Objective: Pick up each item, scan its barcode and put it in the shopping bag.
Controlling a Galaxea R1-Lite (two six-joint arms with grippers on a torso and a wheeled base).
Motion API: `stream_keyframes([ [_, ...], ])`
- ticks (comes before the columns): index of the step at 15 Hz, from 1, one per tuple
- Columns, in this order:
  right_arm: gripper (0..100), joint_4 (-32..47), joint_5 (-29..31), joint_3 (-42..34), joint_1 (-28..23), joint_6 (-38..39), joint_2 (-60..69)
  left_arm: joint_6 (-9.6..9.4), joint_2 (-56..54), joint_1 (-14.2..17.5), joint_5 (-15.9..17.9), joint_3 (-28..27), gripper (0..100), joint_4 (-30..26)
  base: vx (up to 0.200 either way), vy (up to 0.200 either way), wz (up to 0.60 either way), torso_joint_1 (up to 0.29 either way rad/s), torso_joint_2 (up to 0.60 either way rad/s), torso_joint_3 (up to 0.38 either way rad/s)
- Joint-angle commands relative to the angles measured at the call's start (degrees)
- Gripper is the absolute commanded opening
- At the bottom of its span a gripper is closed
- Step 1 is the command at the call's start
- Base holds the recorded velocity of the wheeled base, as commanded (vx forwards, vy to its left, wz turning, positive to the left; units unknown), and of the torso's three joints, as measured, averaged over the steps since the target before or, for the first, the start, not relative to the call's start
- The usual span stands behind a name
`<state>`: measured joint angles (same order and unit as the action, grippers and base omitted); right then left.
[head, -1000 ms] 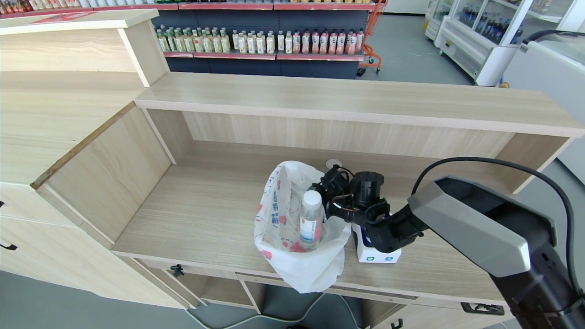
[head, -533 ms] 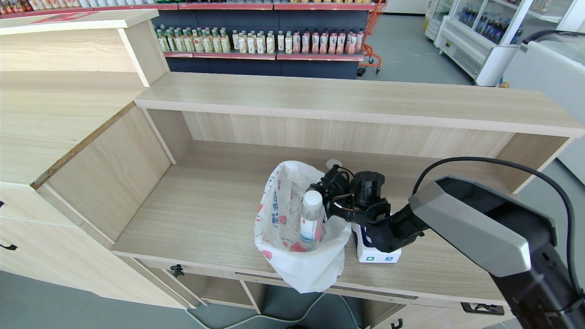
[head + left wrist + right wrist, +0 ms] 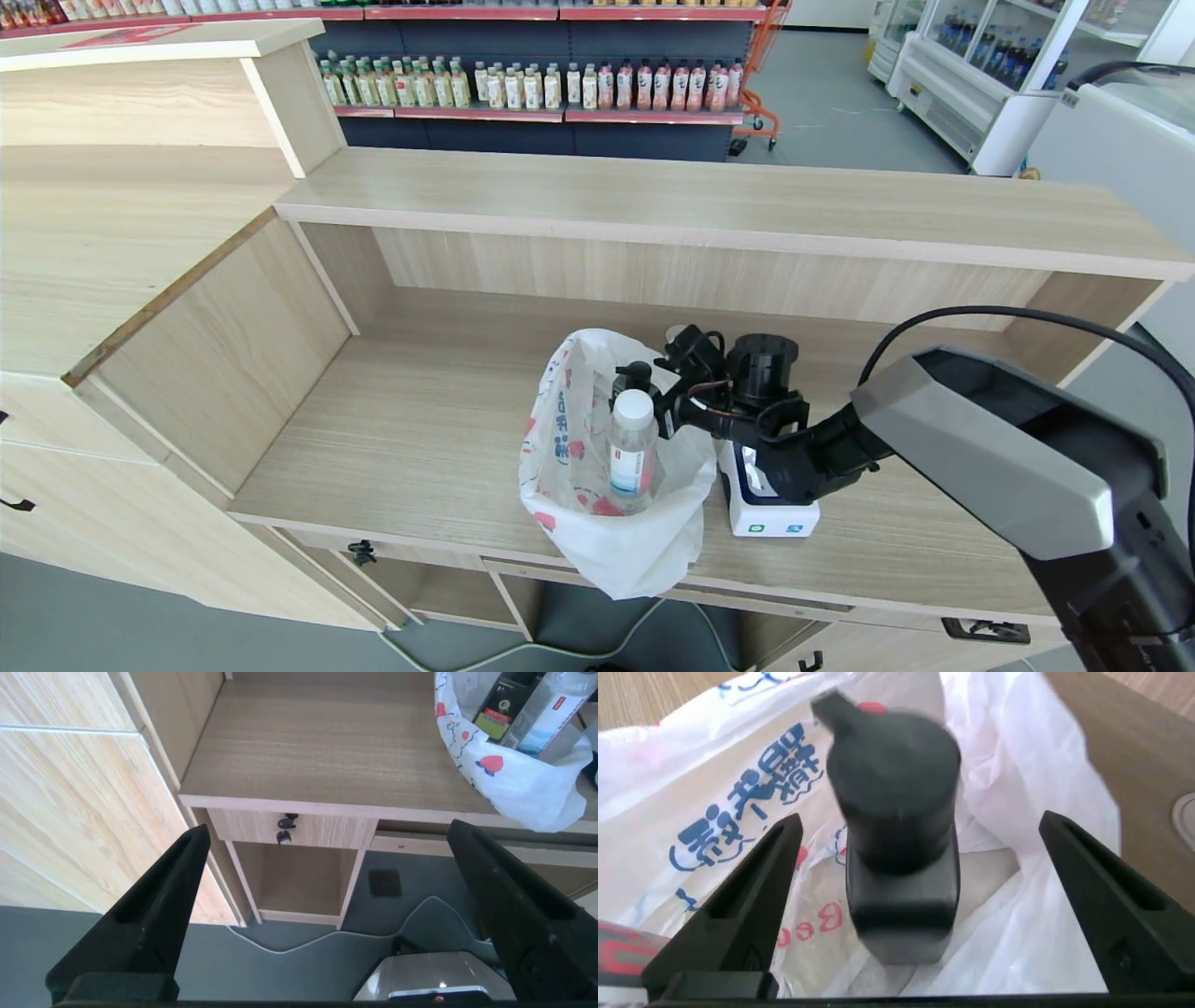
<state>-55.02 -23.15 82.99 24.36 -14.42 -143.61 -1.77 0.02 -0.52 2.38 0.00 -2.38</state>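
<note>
My head camera looks down on the shopping bag (image 3: 597, 532) from above. My left wrist camera sees it from low and far off, and my right wrist camera sits right at its mouth. All 3 share it.

Stretches the right arm (image 3: 980, 448) from the near right toward the centre, bent at the elbow, with the wrist (image 3: 761, 373) turned leftward. Holds the right gripper (image 3: 651, 397) angled down and to the left — fingers (image 3: 738, 915) spread wide. Hangs the left gripper (image 3: 329, 833) low at the near left, aimed forward and slightly down — fingers (image 3: 149, 924) likewise splayed far apart.
</note>
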Motion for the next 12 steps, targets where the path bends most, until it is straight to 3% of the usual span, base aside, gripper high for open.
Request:
stream_keyframes([
  [1,100,0.00,-0.05,-0.46,-1.24,0.18,2.54,0.01,-0.02,0.00,0.00,0.00,100,0.00,0.000,0.000,0.00,0.000,0.00,0.000],
  [6,100,0.17,0.03,-12.59,-3.09,4.84,18.54,0.01,-0.02,0.00,0.00,0.00,100,0.00,0.000,0.000,0.00,0.000,0.00,0.000],
  [9,100,0.70,0.56,-32.37,-4.67,11.61,41.92,0.01,-0.02,0.00,0.00,0.00,100,0.00,0.000,0.000,0.00,0.000,0.00,0.000],
  [12,100,3.16,10.41,-40.28,-8.89,13.98,55.36,0.01,-0.02,0.00,0.00,0.00,100,0.00,0.000,0.000,0.00,0.000,0.00,0.000],
])
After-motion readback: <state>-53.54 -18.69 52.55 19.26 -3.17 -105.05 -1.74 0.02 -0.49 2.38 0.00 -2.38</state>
